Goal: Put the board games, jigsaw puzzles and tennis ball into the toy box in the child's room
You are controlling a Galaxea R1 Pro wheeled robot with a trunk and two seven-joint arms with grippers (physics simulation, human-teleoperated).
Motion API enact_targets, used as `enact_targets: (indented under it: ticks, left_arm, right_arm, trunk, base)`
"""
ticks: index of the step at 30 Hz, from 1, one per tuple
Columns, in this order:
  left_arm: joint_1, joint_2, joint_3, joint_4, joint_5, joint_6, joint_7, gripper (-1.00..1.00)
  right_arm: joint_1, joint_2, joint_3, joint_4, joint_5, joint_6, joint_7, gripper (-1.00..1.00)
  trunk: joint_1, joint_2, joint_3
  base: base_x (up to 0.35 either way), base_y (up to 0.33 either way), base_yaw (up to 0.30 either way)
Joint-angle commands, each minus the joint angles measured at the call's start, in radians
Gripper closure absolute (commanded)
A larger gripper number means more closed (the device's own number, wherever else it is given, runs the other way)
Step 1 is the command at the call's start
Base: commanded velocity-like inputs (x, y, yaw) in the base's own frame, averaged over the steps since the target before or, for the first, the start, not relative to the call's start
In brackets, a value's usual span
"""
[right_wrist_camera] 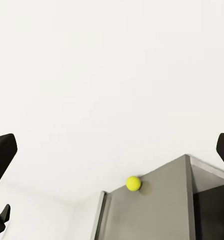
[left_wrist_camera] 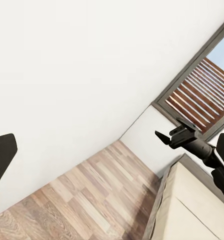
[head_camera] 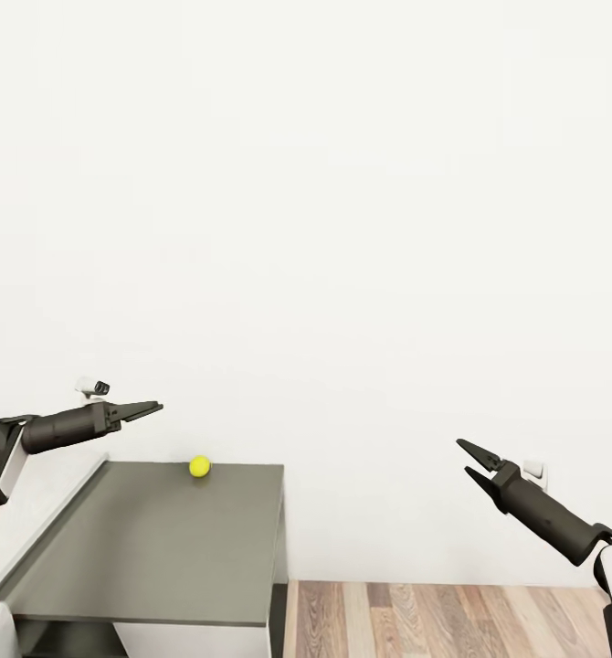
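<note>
Yellow-green tennis ball (head_camera: 199, 467) is sitting on the dark grey wing of the bench (head_camera: 160, 548), right at its far edge by the white wall (head_camera: 342, 228), near the middle of that edge. Nothing else is on that grey top, and nothing sits between the ball and either arm, so your way to it looks open.

Your left tool (head_camera: 151, 408) hangs in the air above the bench's far left corner, a bit left of the ball and higher than it, not touching anything. Its fingers are wide open with a broad gap between the tips, holding nothing. Your right tool (head_camera: 470, 461) is well off to the right, out past the bench's end and over the wood-plank floor (head_camera: 452, 621), at about the ball's height. Its fingers are spread wide open, also empty.

From the right wrist view you get the ball (right_wrist_camera: 134, 183) again, sitting on the grey top (right_wrist_camera: 157, 210) against the wall, well apart from that tool.

From the left wrist view you can see the right tool (left_wrist_camera: 164, 136) across the room, with a tall window (left_wrist_camera: 202, 95) behind it that has reddish slats outside. A cream bed (left_wrist_camera: 192, 210) with a thin grey frame lies below that arm, next to the plank floor (left_wrist_camera: 91, 200).

No labels, brand marks or readable writing on anything.
</note>
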Motion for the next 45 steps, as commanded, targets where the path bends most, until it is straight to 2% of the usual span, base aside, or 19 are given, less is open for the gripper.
enact_targets:
  ticks: [1,33,45]
  left_arm:
    - [0.000,0.000,0.000,0.000,0.000,0.010,-0.004,-1.00]
    - [0.000,0.000,-0.001,0.001,0.000,0.010,-0.004,-1.00]
    - [0.000,-0.001,-0.001,0.000,-0.001,0.009,-0.004,-1.00]
  right_arm:
    - [-0.001,0.000,-0.002,0.000,0.007,0.005,0.008,-1.00]
    - [-0.001,0.000,-0.001,0.002,0.007,0.005,0.007,-1.00]
    - [-0.001,0.001,0.000,0.002,0.007,0.004,0.002,-1.00]
  trunk:
    - [0.001,-0.001,0.000]
    - [0.001,-0.001,0.000]
    - [0.001,-0.001,0.000]
  base:
    - [0.161,0.028,0.000]
    - [0.193,0.060,0.000]
    - [0.035,0.008,0.000]
